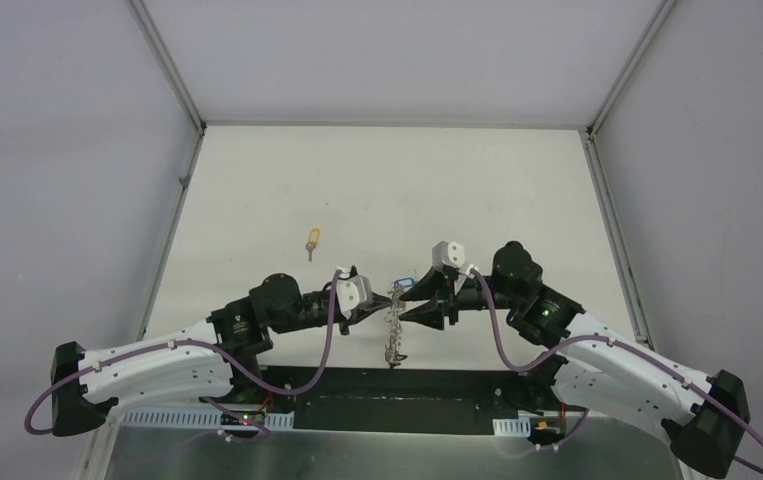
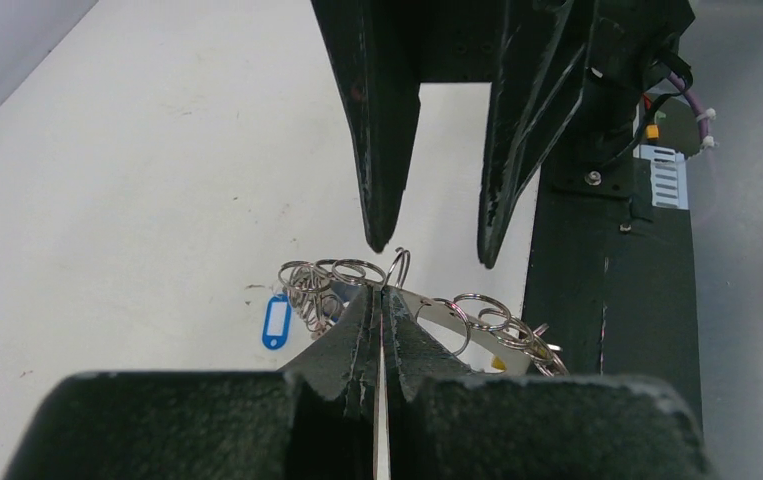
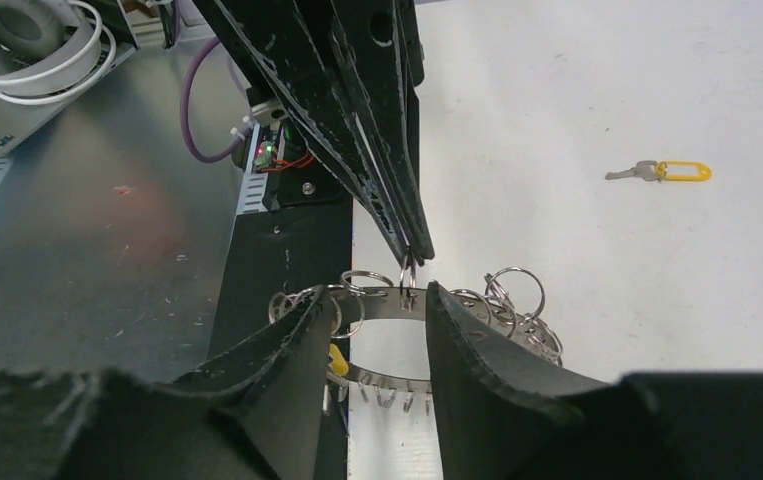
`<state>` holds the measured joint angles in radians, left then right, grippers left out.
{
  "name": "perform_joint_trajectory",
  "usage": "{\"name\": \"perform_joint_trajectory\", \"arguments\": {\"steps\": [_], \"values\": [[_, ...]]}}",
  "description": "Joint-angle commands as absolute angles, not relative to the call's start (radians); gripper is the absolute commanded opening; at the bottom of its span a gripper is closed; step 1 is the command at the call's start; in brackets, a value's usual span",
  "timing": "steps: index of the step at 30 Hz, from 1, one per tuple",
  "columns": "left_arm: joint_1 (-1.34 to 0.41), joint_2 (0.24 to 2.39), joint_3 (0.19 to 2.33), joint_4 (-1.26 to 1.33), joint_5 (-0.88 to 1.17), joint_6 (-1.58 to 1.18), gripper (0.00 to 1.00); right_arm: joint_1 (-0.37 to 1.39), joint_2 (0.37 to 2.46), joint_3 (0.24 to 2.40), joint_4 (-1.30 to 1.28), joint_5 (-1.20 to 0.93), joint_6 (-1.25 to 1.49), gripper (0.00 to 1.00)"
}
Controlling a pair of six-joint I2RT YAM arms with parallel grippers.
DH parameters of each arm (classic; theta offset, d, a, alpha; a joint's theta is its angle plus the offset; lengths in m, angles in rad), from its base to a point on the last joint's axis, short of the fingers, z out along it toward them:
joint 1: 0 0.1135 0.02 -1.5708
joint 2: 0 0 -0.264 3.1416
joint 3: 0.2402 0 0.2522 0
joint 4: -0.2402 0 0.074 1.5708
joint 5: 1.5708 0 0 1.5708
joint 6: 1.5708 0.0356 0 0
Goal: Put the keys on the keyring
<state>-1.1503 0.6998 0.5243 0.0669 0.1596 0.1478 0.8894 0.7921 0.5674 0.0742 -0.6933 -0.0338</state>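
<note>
While the left gripper is pinched shut on a small loop of the keyring, the right gripper stands open astride it at the off-white table's near edge. A yellow-headed key lies well apart on the table, which plain grey walls enclose.

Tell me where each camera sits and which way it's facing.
Top external: above and behind the robot, looking down at the table; left arm and right arm show.
Left wrist: on the left arm, looking along its own left gripper, shut on the keyring, at the right gripper.
Right wrist: on the right arm, looking past its own open fingers at the left gripper.
Shared: top and right wrist both show the yellow key.
</note>
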Motion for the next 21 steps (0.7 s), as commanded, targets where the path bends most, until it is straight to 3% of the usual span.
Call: {"name": "perform_joint_trajectory", "arguments": {"steps": [1,4,12,16,21], "values": [[-1.147,0.694,0.535,0.189,0.207,0.181,0.0,0.885,0.822,0.607,0.157,-0.742,-0.083,0.4],[-1.148,0.693,0.535,0.188,0.21,0.179,0.0,0.885,0.817,0.593,0.162,-0.723,-0.093,0.29],[-1.147,0.694,0.541,0.196,0.224,0.178,0.0,0.885,0.82,0.584,0.163,-0.709,-0.102,0.2],[-1.147,0.696,0.54,0.197,0.228,0.179,0.0,0.885,0.83,0.59,0.15,-0.7,-0.109,0.0],[-1.147,0.68,0.533,0.193,0.235,0.176,0.0,0.885,0.823,0.593,0.118,-0.689,-0.135,0.0]]}}
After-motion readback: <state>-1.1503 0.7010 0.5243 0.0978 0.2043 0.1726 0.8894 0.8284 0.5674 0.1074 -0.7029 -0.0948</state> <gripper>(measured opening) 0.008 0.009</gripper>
